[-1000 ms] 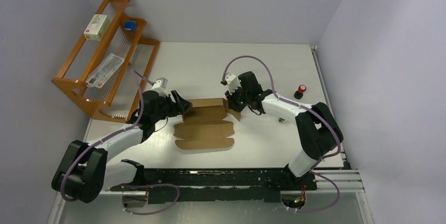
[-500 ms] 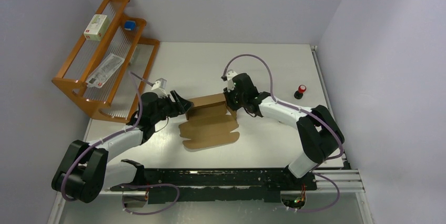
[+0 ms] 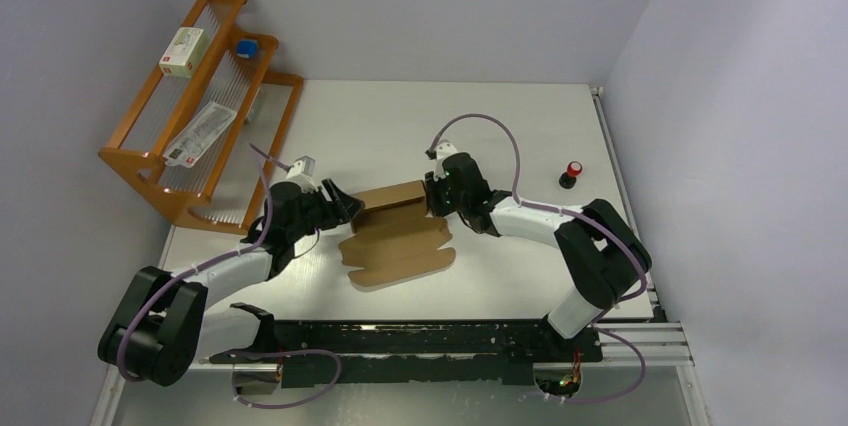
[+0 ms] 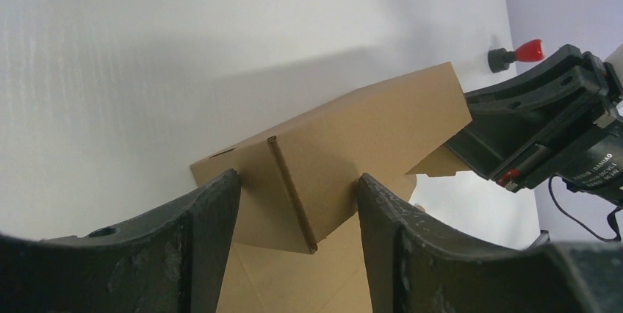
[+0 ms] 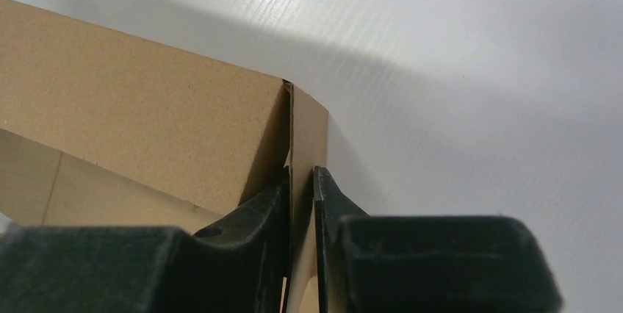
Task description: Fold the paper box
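**Paper box half raised between both pincers, mid-worktop**

Near edge: both arm bases bolted along a black rail, each arm reaching in toward the centre of the white worktop [image 3: 400,126].

Centre: plain brown corrugated cardboard paper box [image 3: 395,246] lies partly folded. Its near panels with scalloped tabs are flat on the worktop. The far long wall stands up, and so does the short end wall at the left.

Left pincer [image 3: 350,208] is released. In its wrist view the fingers [image 4: 198,239] are spread wide, and the box's left corner [image 4: 353,129] sits in the space between them. Contact with the cardboard cannot be told.

Right pincer [image 3: 432,196] is at the box's right end. In its wrist view the tips [image 5: 301,177] are clenched on a thin upright flap that fills the narrow gap beside the long wall [image 5: 139,107].

Further right: small black knob with a red top [image 3: 571,174], well apart from the box.

Far left: orange wooden rack [image 3: 150,116] by the wall. It holds a small white box with a green and red label [image 3: 184,51], a small blue object [image 3: 246,47] and a flat white packet [image 3: 200,133].
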`<state>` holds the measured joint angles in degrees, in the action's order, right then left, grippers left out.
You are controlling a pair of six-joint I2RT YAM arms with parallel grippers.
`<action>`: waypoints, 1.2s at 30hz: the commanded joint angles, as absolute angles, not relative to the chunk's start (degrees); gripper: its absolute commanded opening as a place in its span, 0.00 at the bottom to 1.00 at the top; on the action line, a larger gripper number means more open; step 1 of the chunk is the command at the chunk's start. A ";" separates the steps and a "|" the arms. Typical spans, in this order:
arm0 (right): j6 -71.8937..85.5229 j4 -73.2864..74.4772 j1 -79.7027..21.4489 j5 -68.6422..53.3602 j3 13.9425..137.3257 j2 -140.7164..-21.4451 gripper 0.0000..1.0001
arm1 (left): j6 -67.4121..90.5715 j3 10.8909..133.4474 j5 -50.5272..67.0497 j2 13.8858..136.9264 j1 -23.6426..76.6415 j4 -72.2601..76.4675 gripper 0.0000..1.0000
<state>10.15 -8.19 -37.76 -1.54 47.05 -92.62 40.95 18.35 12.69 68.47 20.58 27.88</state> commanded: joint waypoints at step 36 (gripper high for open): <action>5.27 -18.00 -38.40 -3.56 43.64 -95.73 0.18 | 7.31 52.61 4.07 86.23 36.98 2.96 0.82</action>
